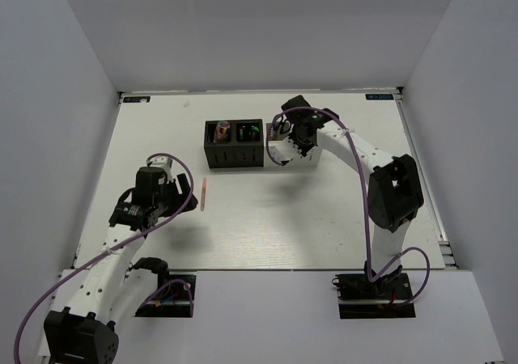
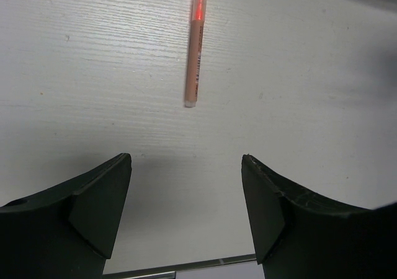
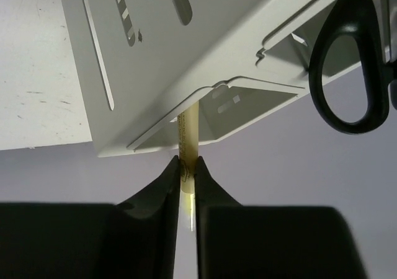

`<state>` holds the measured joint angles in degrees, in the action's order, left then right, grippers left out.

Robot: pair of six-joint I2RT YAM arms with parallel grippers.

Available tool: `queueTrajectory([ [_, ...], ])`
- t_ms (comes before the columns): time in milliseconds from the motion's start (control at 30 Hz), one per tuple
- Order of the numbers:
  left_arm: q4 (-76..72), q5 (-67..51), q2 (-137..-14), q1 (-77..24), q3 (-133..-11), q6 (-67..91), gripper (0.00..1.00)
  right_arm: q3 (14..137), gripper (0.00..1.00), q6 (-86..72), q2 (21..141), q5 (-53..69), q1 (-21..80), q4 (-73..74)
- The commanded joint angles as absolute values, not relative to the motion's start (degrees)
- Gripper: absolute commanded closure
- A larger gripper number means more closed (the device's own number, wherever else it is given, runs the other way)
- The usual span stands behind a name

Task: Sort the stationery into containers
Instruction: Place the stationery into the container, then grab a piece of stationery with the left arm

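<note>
Yellowish stick (image 3: 188, 136) pinched between closed right fingers (image 3: 155, 198), tip entering white perforated cup (image 3: 124, 74) for drop; scissors (image 3: 319, 74) in neighbouring cup; left fingers (image 2: 93, 211) spread wide above pink stick (image 2: 194, 49) on tabletop (image 2: 310, 74), likely next pick.

1. The table (image 2: 93, 56) is white, matt and a bit rough.
2. The pink stick (image 2: 195, 49) looks like smooth, shiny plastic.
3. The left gripper (image 2: 186, 161) is dull black plastic.
4. The white cup (image 3: 142, 56) is smooth and matt.
5. The scissors (image 3: 317, 80) have a shiny black plastic handle.
6. The yellow stick (image 3: 188, 136) is smooth.
</note>
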<state>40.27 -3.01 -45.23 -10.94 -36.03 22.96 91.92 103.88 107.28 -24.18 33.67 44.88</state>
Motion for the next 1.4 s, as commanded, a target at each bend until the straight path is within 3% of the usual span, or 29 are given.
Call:
queueTrajectory([
  [0,39.6,-3.1,-45.0,-10.7,-35.9,22.6,0.18,91.4,0.84,104.0,104.3,-23.9,33.9,43.9],
  [33,39.6,-3.1,-45.0,-10.7,-35.9,22.5,0.18,91.1,0.63,104.2,104.2,-24.0,33.9,43.4],
  [100,39.6,-3.1,-45.0,-10.7,-35.8,22.5,0.18,90.9,0.48,104.4,104.0,-24.1,34.0,42.8],
  [167,39.8,-3.1,-45.1,-10.7,-35.9,22.5,0.18,90.0,0.12,104.8,103.7,-23.8,34.0,41.3],
  [433,39.6,-3.1,-44.9,-10.7,-35.8,22.6,0.18,89.7,0.1,105.1,103.7,-23.7,34.0,40.9],
  [700,39.5,-3.4,-45.2,-10.7,-35.8,22.4,0.18,90.7,0.15,104.8,102.4,-24.3,33.8,40.7],
  [967,38.4,-5.1,-47.4,-10.8,-35.9,22.3,0.25,90.1,0.15,102.8,97.5,-23.6,33.7,40.7],
  [1067,38.1,-5.9,-48.2,-10.8,-35.9,22.1,0.25,89.6,0.2,101.1,95.7,-23.8,33.7,40.3],
  [1133,37.5,-7.3,-48.9,-10.7,-35.9,22.1,0.26,89.2,0.33,98.2,93.9,-23.8,33.7,40.6],
  [1167,37.0,-7.8,-49.8,-10.7,-36.1,22.1,0.28,89.1,0.52,96.7,93.3,-22.8,33.6,40.8],
  [1200,36.8,-9.3,-50.8,-10.7,-36.3,22.1,0.33,89.1,1.0,90.4,92.6,-21.1,33.4,41.1],
  [1267,36.6,-11.6,-53.5,-10.6,-37.7,21.8,0.44,88.9,1.0,83.6,89.2,-16.7,33.6,42.0],
  [1300,36.6,-12.7,-54.3,-10.8,-38.4,21.8,0.57,88.9,1.0,70.6,88.3,-13.0,33.5,42.9],
  [1367,36.6,-13.3,-57.7,-11.6,-40.9,21.8,0.7,88.9,1.0,61.7,85.2,-5.2,33.3,47.2],
])
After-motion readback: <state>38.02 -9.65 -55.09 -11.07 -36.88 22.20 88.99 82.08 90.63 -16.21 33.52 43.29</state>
